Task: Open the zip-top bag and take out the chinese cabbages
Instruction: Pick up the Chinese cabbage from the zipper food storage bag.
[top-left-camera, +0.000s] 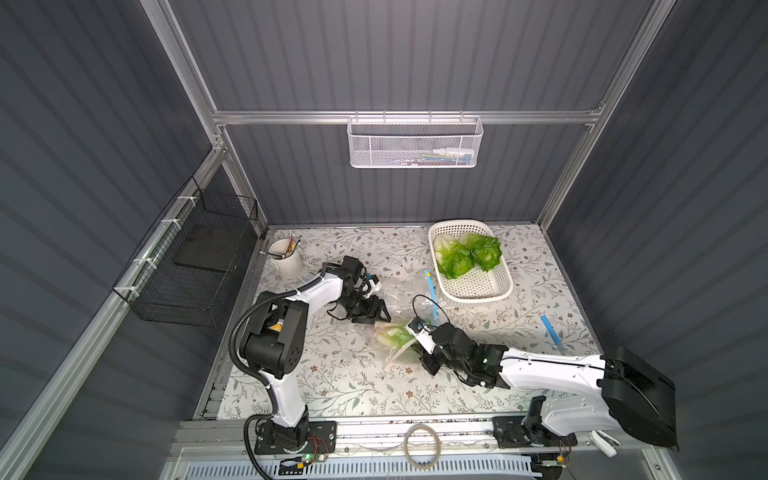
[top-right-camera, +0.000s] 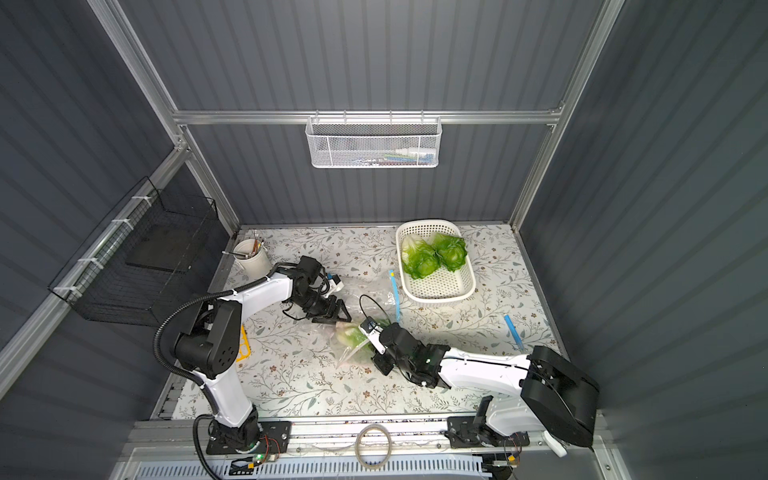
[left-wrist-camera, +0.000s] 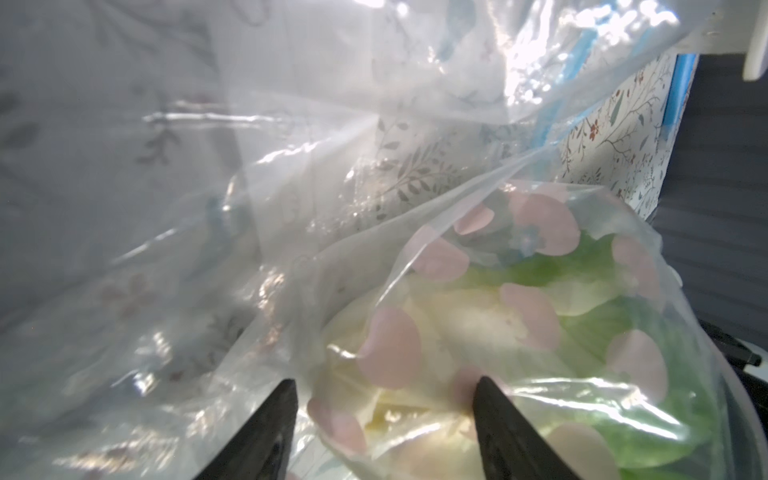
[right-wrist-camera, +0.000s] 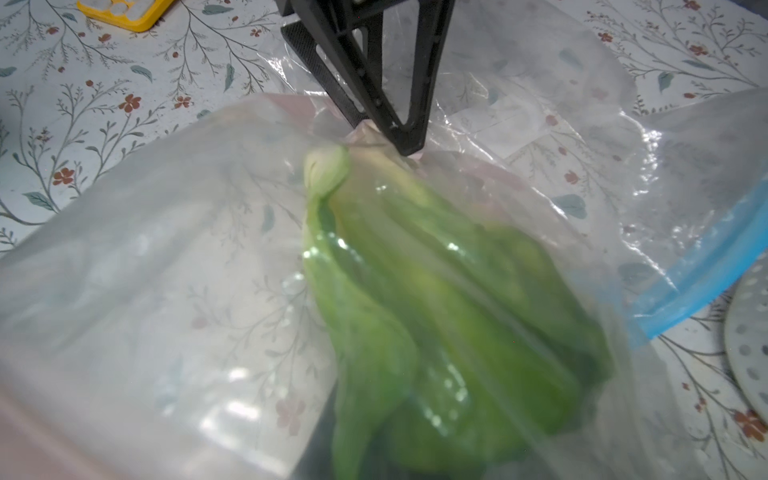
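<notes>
Crinkly clear blue-zipped bag (right-wrist-camera: 124, 270) lies on the tabletop (top-left-camera: 332, 374), holding one ribbed cabbage (right-wrist-camera: 436, 311). Two cabbages (top-left-camera: 455, 257) sit in the perforated white basket (top-left-camera: 473, 286). Only the left wrist view shows the left pincer (left-wrist-camera: 384, 382) half-wide astride the bag; right pincer (top-left-camera: 419, 353): nearly shut.

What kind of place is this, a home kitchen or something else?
Probably a robot test booth, not a kitchen: grey ribbed walls on a metal frame, a left arm and right arm bolted to the front rail, and a basket of cabbages staged on a flowered tablecloth.
</notes>
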